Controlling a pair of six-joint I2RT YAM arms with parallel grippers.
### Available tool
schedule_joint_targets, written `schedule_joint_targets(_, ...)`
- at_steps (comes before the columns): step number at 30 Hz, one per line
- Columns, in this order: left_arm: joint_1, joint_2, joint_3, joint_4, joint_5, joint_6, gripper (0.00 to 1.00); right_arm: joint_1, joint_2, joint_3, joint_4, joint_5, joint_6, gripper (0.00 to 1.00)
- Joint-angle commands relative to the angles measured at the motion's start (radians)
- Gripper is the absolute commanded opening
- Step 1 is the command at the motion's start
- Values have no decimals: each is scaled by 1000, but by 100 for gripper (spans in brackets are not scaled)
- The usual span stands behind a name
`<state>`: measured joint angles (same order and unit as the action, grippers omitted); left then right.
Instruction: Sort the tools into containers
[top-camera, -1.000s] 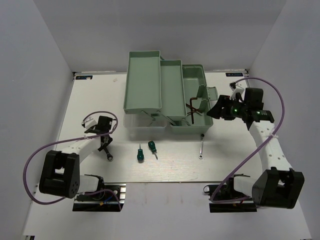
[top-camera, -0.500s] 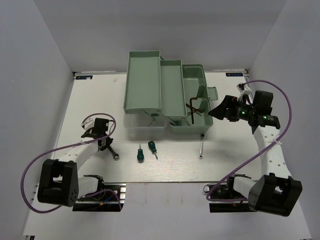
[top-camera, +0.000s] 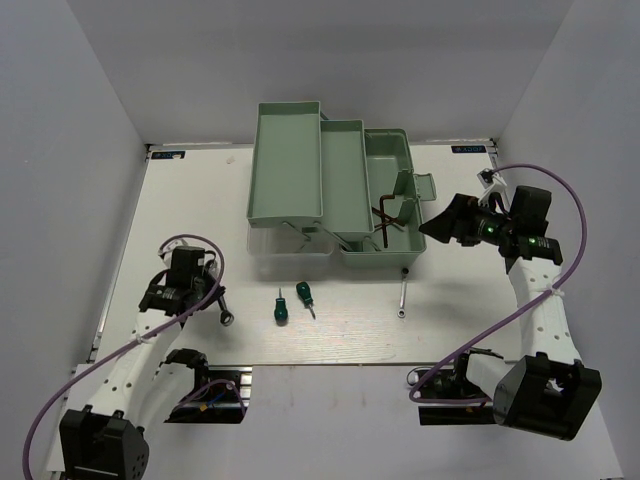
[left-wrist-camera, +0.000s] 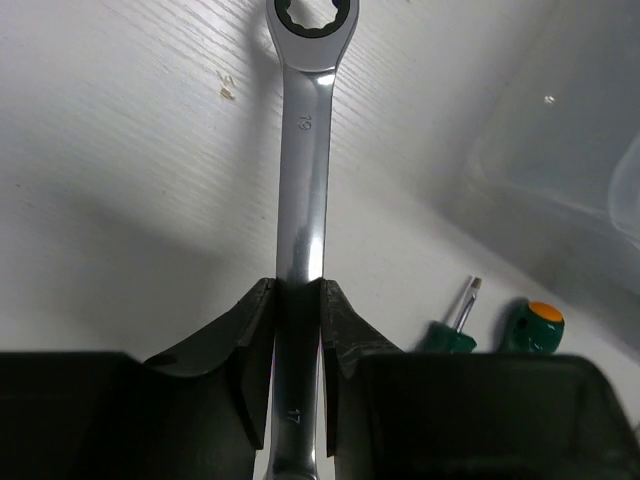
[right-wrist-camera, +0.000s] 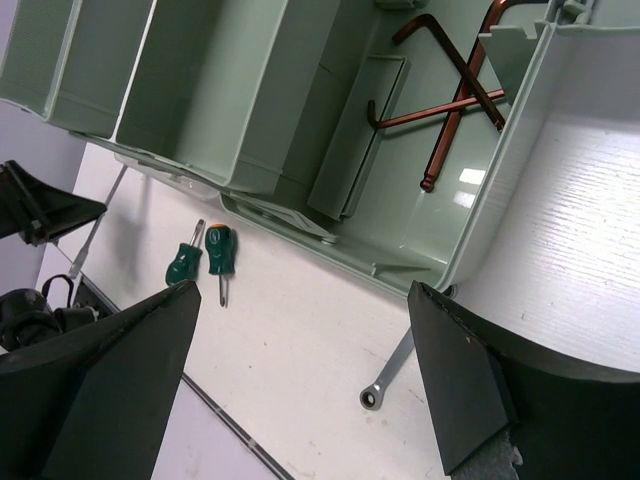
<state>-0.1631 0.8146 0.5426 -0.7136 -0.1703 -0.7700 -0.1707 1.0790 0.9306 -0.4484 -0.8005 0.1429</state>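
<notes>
The mint-green toolbox stands open at the back centre, and dark hex keys lie in its base. My left gripper is shut on a silver wrench, whose ring end points away over the table. Two green-handled screwdrivers lie in front of the box. A second wrench lies near the box's front right corner. My right gripper is open and empty beside the box's right end. The right wrist view shows the hex keys, the screwdrivers and the second wrench.
The translucent lid lies at the box's front left and shows in the left wrist view. A small fold-out tray stands up at the box's right end. Purple cables loop beside both arms.
My left arm has risen, keeping the wrench in its jaws. My right gripper has backed slightly to the right, away from the toolbox.
</notes>
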Motion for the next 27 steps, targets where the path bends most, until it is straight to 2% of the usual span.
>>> schedule_joint_targets(1, -6, -48, 57, -33, 55, 34, 0, -10, -10, -16, 42, -26, 0, 91)
schedule_joint_targets(11, -6, -69, 7, -10, 178, 34, 0, -15, -13, -30, 47, -37, -6, 91)
schedule_joint_targets(19, -6, -95, 125, -116, 167, 101, 0, -15, 4, -33, 59, -45, -2, 91)
schedule_joint_targets(27, -6, -95, 76, -81, 244, 92, 0, -18, 2, -44, 60, -40, -2, 91)
